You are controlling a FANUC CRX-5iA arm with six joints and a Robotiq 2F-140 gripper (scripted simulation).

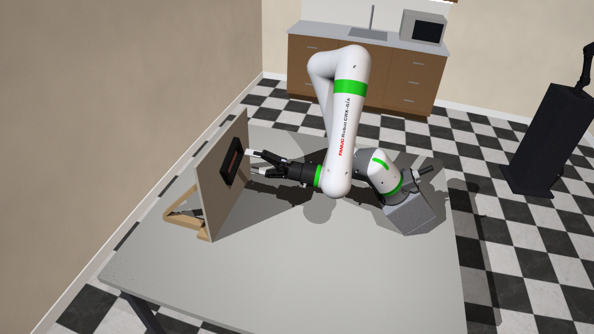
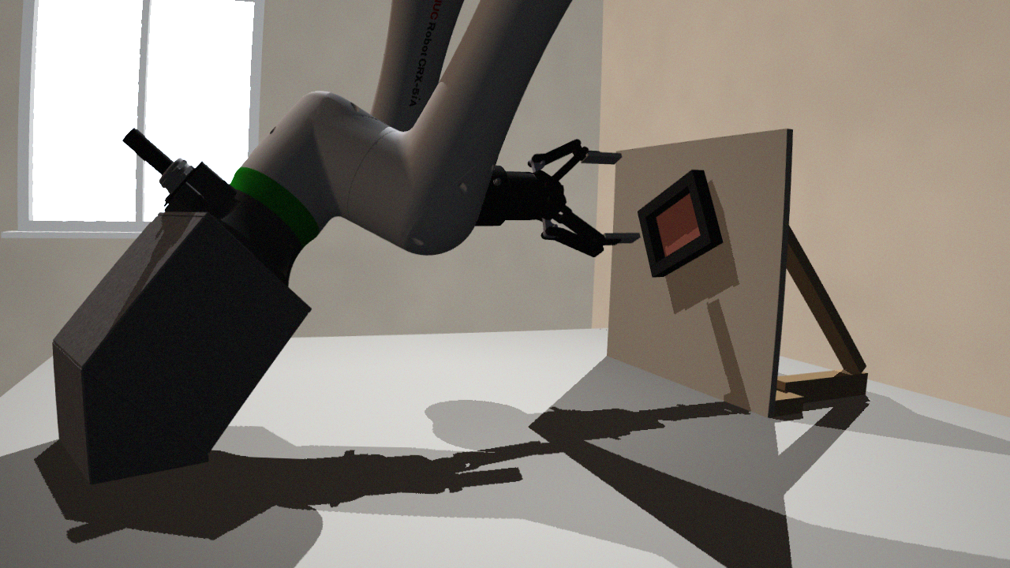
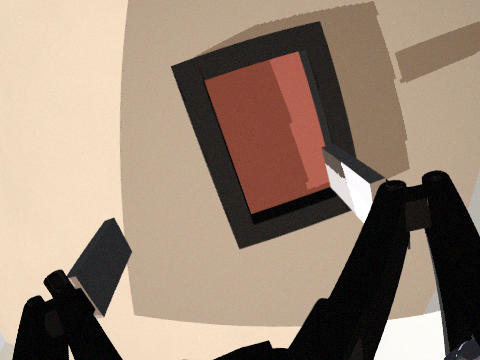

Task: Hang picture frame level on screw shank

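A tan upright board (image 2: 748,211) stands on the grey table (image 2: 424,381), propped from behind by a wooden brace (image 2: 822,311). A black picture frame (image 2: 652,211) with a reddish panel hangs tilted on the board's face. The gripper (image 2: 612,197), spread wide, points at the frame's left edge, one finger above and one level with it, holding nothing. The arm rises from a dark slanted pedestal (image 2: 106,395) before a bright window (image 2: 141,106).

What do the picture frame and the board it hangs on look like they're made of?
Picture frame: black, matte border, likely painted wood or plastic, around a flat reddish panel. Board: tan, flat and unglossy with a dark edge, probably plywood or fibreboard. Brace behind: bare wood, by its colour.
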